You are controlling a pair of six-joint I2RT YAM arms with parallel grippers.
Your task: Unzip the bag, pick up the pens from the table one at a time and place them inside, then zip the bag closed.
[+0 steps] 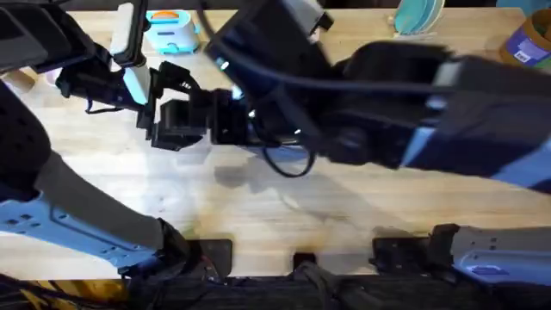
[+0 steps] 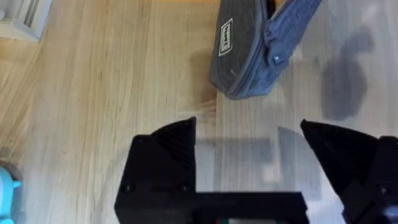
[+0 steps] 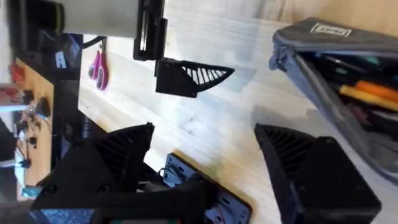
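Note:
The blue-grey bag (image 3: 323,56) lies on the wooden table (image 3: 211,124) with its zip open. Inside it lie pens: an orange one (image 3: 373,94), a green one (image 3: 368,61) and darker ones. My right gripper (image 3: 205,142) is open above the table beside the bag's open side, with nothing between its fingers. In the left wrist view the bag's (image 2: 249,59) closed end and its white label show just beyond my left gripper (image 2: 249,142), which is open and empty over bare wood. In the overhead view both grippers meet left of centre, the left gripper (image 1: 176,125) beside the right arm's wrist.
Pink-handled scissors (image 3: 99,68) lie far off on the table. A light blue toy (image 1: 172,30) stands at the back left, a teal object (image 1: 417,17) and a blue container (image 1: 529,39) at the back right. The raised right arm (image 1: 413,112) spans the table's middle.

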